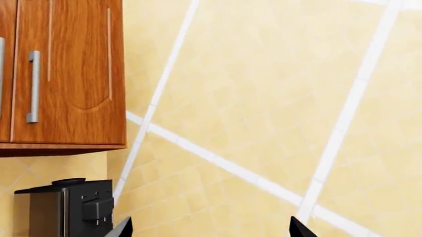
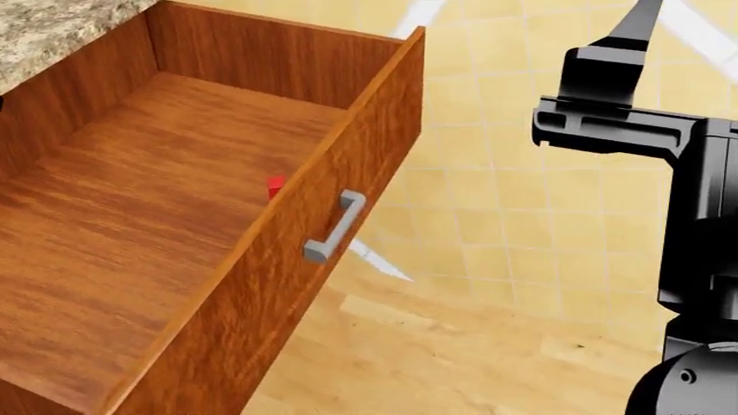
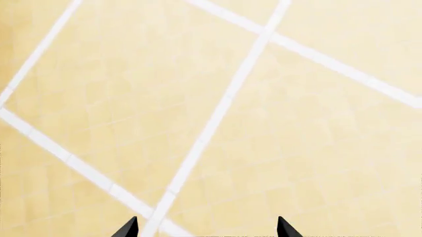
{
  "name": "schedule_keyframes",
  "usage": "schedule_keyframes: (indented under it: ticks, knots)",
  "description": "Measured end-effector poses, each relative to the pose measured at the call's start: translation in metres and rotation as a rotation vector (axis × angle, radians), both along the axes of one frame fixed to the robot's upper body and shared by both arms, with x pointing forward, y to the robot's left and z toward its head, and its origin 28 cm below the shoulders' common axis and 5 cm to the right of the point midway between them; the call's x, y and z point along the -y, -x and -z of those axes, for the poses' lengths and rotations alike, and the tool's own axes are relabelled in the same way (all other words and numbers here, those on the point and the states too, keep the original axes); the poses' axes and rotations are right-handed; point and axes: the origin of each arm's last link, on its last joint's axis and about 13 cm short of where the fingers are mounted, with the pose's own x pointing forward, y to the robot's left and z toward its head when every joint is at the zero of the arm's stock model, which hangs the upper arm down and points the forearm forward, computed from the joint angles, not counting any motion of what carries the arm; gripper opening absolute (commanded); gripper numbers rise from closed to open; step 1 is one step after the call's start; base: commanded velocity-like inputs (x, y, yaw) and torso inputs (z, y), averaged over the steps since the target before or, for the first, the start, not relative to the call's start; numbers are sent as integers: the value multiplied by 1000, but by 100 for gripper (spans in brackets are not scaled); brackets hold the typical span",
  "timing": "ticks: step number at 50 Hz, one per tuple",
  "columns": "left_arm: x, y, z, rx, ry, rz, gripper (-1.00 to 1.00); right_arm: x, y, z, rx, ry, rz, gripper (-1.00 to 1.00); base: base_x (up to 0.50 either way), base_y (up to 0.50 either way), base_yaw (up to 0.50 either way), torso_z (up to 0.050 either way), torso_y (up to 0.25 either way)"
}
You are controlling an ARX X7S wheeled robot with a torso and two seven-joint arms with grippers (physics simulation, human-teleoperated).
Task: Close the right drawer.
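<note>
The right drawer (image 2: 383,121) stands pulled far out in the head view, a deep reddish-brown wooden box. Its grey bar handle (image 2: 334,226) sits on the outer front panel. A small red thing (image 2: 275,184) lies inside against that panel. My right arm (image 2: 645,130) hangs to the right of the drawer, well apart from the handle, with one dark finger (image 2: 641,22) pointing up. My right gripper (image 3: 206,229) is open facing bare wall tiles. My left gripper (image 1: 211,229) is open too, with nothing between its fingertips, and is outside the head view.
A speckled stone countertop (image 2: 47,26) edges the drawer at the back left. In the left wrist view, arched wooden cabinet doors (image 1: 72,74) with upright grey handles (image 1: 33,86) hang beside a yellow tiled wall (image 1: 264,98). A dark machine part (image 1: 72,207) sits below them.
</note>
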Motion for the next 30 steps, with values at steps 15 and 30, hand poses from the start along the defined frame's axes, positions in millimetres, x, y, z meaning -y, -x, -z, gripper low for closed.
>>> schedule_keyframes:
  ticks: [15, 30]
  knots:
    - [-1, 2, -1, 3, -1, -1, 100, 0, 3, 0, 10, -5, -1, 100, 106, -488, 0, 0, 0]
    - [0, 0, 0, 2, -3, -3, 100, 0, 9, -4, 15, -2, 4, 100, 66, -508, 0, 0, 0]
